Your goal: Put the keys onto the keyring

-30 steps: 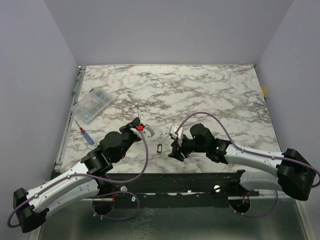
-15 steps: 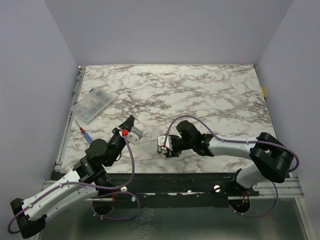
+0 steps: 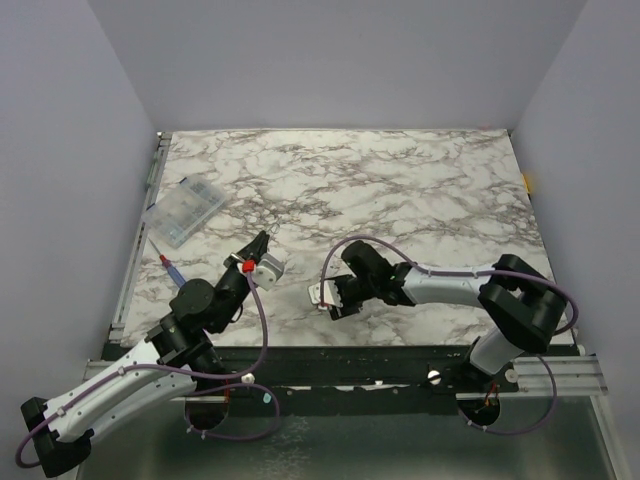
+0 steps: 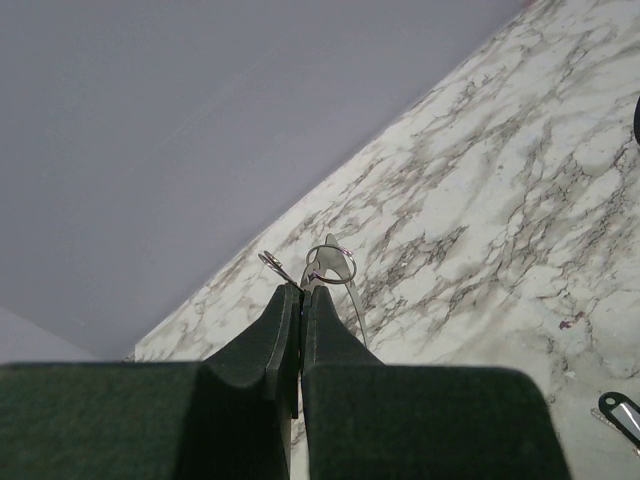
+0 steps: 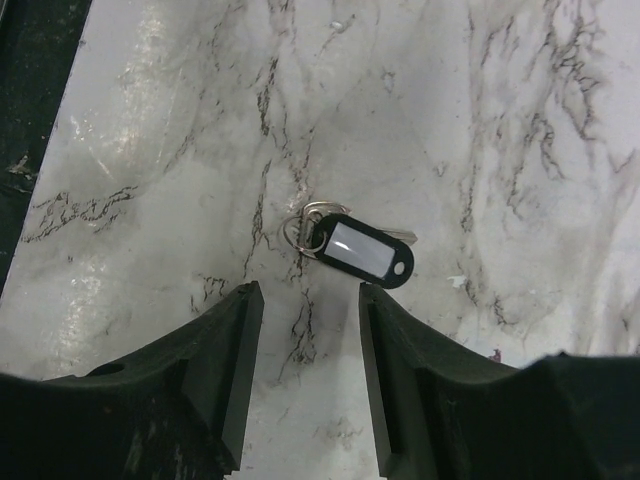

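The key (image 5: 360,250) is a small black oblong tag with a pale centre, lying flat on the marble with a small wire ring (image 5: 300,232) at its left end. My right gripper (image 5: 305,295) is open, just short of the tag, with the jaws either side of bare marble. In the top view the right gripper (image 3: 322,296) hides the tag. My left gripper (image 4: 300,290) is shut on the silvery keyring (image 4: 331,263), held up off the table; a thin metal piece hangs from it. The tag shows at that view's lower right edge (image 4: 620,410). In the top view the left gripper (image 3: 262,243) is left of the right one.
A clear plastic box (image 3: 185,211) stands at the left edge of the table. A blue-handled screwdriver (image 3: 171,269) lies below it. The table's near edge (image 3: 330,348) and the arms' mounting rail run just behind both grippers.
My right gripper has moved left and lowered over the key tag, which showed uncovered a second ago. My left arm rose a little with the keyring, then held still.
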`<state>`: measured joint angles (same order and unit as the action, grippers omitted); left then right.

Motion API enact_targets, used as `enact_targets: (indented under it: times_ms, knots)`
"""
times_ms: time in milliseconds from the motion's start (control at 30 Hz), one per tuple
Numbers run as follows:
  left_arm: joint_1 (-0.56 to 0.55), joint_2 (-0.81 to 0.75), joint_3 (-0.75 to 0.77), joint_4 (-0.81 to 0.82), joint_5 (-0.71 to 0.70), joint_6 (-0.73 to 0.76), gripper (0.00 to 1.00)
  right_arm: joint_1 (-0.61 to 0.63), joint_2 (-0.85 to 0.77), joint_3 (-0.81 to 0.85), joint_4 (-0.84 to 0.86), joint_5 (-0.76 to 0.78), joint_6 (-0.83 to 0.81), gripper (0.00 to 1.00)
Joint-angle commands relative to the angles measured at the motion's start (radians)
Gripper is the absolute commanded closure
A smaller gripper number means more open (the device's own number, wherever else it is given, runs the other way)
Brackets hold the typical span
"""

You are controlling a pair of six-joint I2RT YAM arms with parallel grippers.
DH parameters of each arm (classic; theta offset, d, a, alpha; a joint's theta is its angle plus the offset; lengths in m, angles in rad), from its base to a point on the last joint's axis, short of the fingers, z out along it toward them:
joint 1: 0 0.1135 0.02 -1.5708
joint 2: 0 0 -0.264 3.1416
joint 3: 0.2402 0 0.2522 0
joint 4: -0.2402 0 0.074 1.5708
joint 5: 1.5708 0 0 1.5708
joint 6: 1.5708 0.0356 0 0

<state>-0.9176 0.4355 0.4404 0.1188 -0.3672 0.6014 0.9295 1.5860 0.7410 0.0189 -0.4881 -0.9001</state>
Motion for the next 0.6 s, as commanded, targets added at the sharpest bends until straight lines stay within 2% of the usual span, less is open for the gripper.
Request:
enact_targets:
  times_ms: [0,567]
  knots:
    - [0.005,-0.02,-0.008,0.048,0.016,-0.009,1.0,0.015,0.051,0.034,-0.05,-0.003,-0.05,0.49]
    - [0.004,-0.055,-0.012,0.057,0.02,-0.018,1.0,0.053,0.133,0.084,-0.061,0.073,-0.117,0.55]
